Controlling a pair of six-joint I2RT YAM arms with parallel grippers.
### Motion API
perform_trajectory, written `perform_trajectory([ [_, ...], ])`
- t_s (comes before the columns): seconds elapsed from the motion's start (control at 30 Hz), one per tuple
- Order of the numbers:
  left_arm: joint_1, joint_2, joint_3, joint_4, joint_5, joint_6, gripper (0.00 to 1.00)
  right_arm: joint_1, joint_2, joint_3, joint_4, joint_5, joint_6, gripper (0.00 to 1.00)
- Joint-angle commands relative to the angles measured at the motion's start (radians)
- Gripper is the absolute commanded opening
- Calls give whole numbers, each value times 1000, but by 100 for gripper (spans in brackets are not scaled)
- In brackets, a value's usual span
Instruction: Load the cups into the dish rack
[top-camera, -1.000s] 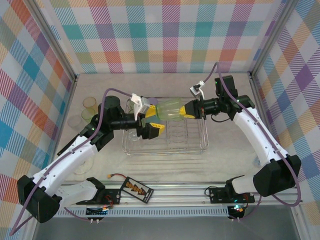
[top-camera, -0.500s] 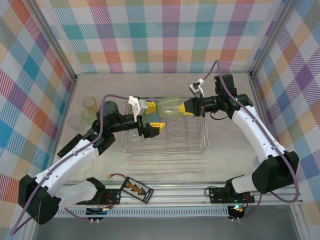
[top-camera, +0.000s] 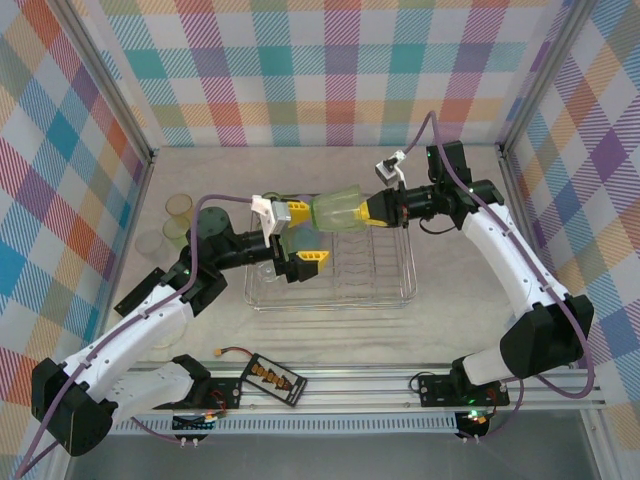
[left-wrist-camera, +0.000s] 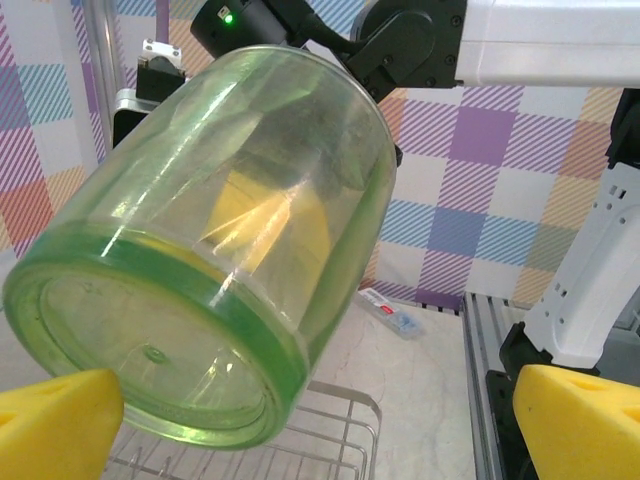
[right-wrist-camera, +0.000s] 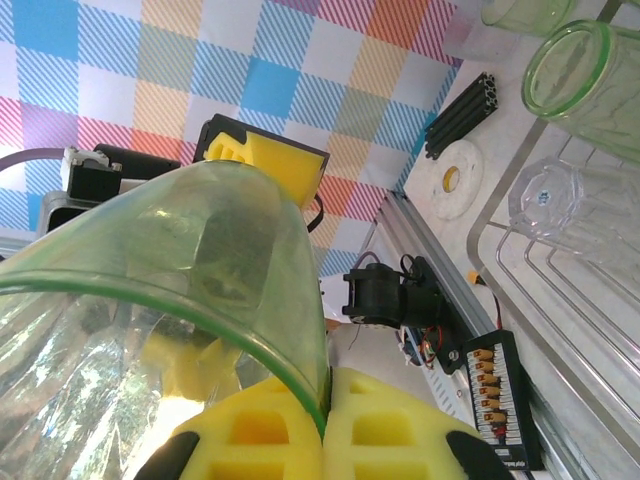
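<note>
Now: right gripper (top-camera: 372, 212) clenched on rim of light green cup (top-camera: 335, 212); cup lies sideways in air above far side of dish rack (top-camera: 330, 300). Left gripper (top-camera: 300, 234) spread wide, one yellow finger each side of cup base, apart from it. Spare cups (top-camera: 176, 228) stand left of dish rack.

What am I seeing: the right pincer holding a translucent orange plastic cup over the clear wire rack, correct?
Not orange: the right pincer holds a translucent light green plastic cup over the clear wire rack, as the top external view shows.
</note>
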Motion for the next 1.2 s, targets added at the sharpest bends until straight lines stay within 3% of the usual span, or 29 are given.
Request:
perform_trajectory([
  [0.0,-9,4,19,48,93,-19,100,24,-1,45,1,-90,-50,0],
  [0.5,2,76,74,59,148,-93,100,21,-63,52,57,-165,-78,0],
  [0.9,53,122,127,31,153,-214,100,-55,-100,50,96,-71,-13,0],
  [1.17,124,177,147,76,161,-351,100,-144,-99,32,8,2,5,0],
])
